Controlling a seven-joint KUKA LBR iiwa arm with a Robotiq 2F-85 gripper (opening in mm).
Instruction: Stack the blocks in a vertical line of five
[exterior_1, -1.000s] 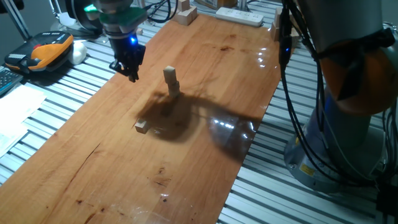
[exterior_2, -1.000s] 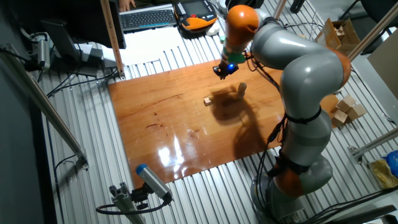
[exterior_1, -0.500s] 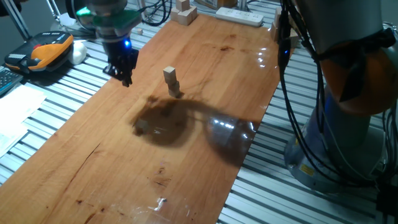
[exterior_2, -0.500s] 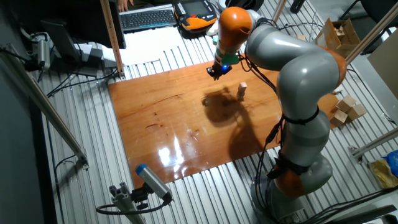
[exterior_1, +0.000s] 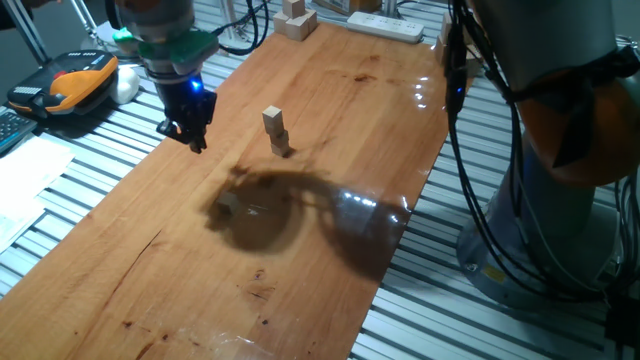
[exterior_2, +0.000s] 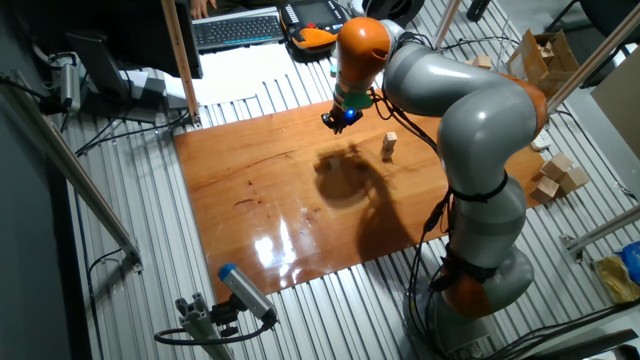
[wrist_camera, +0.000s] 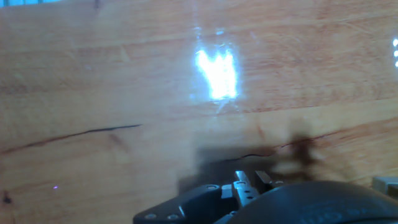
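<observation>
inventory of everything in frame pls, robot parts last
Wooden board: 1, reddish brown, glossy, on the slatted metal table.
Stack of small blocks: 1, light tan, mid-board; number of cubes hard to tell.
Lone small block: 1, tan, on the board in the arm's shadow.
Larger wooden blocks: a few, pale, at the board's far end.
Power strip: 1, white, far end.
Handheld pendant: 1, orange and black, off the board.
Keyboard: 1, black, beyond the board.
Cardboard box: 1, brown, holds pale blocks.
Arm: 1, grey and orange.
Gripper: 1, black, above the board's edge; jaw state unclear.
</observation>
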